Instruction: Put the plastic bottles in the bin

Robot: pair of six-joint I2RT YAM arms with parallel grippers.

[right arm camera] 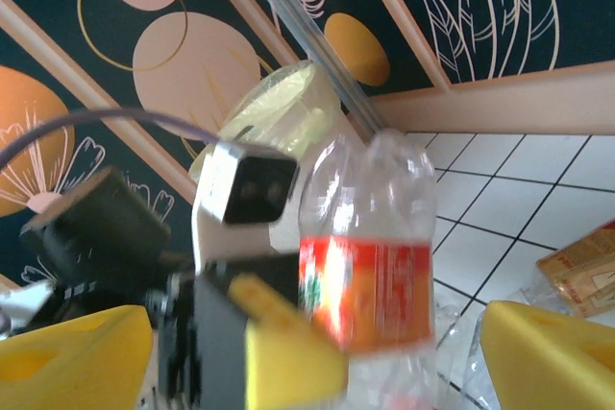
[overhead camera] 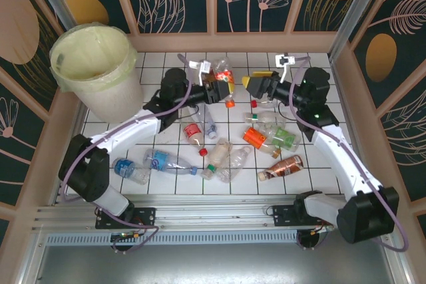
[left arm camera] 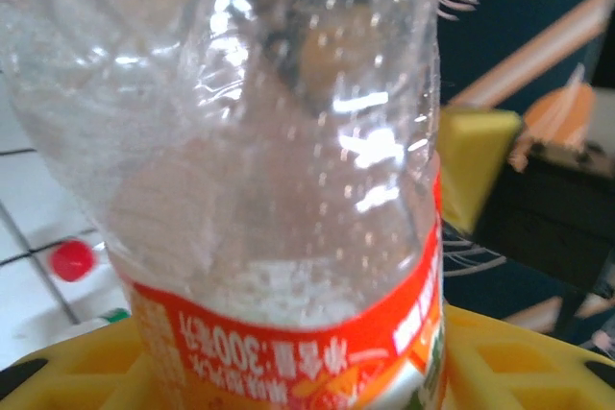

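Left pincer (overhead camera: pixel 215 90) clamps an orange-labelled clear bottle (overhead camera: pixel 223 71) above the worktop (overhead camera: pixel 154 64); we log the right pincer (overhead camera: pixel 250 84) apart, just beside it.

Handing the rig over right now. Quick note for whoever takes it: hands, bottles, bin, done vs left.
Left hand: shut on a bottle with an orange-red label, held up over the middle of the table, not yet over the bin.
Right hand: open and empty, facing that bottle from the right.
Bin: far left corner; from above I can make out no bottles inside.
Other bottles: about a dozen lie on the tiles between the arms, some with red caps.
Left to do: carry the held bottle to the bin, then clear the rest.
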